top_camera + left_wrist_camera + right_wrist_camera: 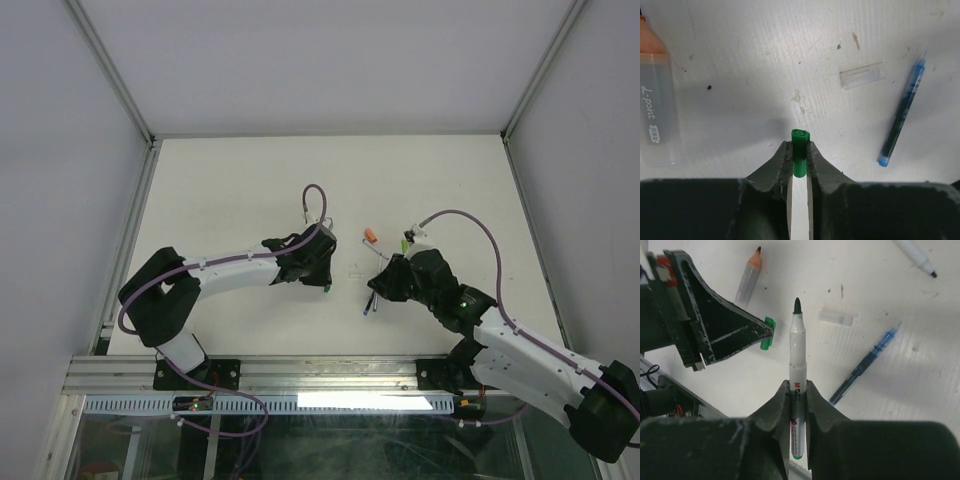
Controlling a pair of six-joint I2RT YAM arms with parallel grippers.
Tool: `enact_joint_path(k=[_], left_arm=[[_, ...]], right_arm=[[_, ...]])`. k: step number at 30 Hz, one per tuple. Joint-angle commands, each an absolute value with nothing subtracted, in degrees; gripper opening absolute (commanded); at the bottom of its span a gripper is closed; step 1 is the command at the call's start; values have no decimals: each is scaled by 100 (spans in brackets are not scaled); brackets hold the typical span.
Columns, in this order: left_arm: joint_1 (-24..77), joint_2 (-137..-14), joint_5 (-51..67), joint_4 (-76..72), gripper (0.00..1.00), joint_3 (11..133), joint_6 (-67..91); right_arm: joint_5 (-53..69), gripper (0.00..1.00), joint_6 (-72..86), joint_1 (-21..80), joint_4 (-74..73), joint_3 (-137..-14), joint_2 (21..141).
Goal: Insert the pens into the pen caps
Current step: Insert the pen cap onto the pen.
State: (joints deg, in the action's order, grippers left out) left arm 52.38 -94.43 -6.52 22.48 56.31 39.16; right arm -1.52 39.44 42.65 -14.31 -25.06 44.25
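On the left side, the left tool is pinching a little green cap over the table. Toward the right, the right tool is clamping a white pen by its back half, tip sticking out. I am guessing both are light, hard and slippery. Each tool is leaving both ends of the thing it is holding in view.

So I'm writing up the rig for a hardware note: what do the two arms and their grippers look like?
The left arm and right arm have white links with black joints. A purple cable loops along each to the wrist. The left gripper and right gripper are matte black, each with two tapering fingers.
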Motion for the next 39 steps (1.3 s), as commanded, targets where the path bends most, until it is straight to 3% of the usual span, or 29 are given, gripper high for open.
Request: enact_joint_path(k=[1,17,30,39], left_arm=[[5132,-9049,-755,1488,0,5505,4240],[4976,-8995,-433,812,0,5291,4863],[4949,-8966,-312,625,0,5264,4972],[4936,-8960,-253,569,0,5181,4960]], right_arm=[[388,0,4278,4384,-556,-2320,4573],[748,0,4538,5319,1446,-1412,5596],[966,0,4604,5475,2208,-1762,7049],[1003,0,4702,5487,2386,-1854,7269]])
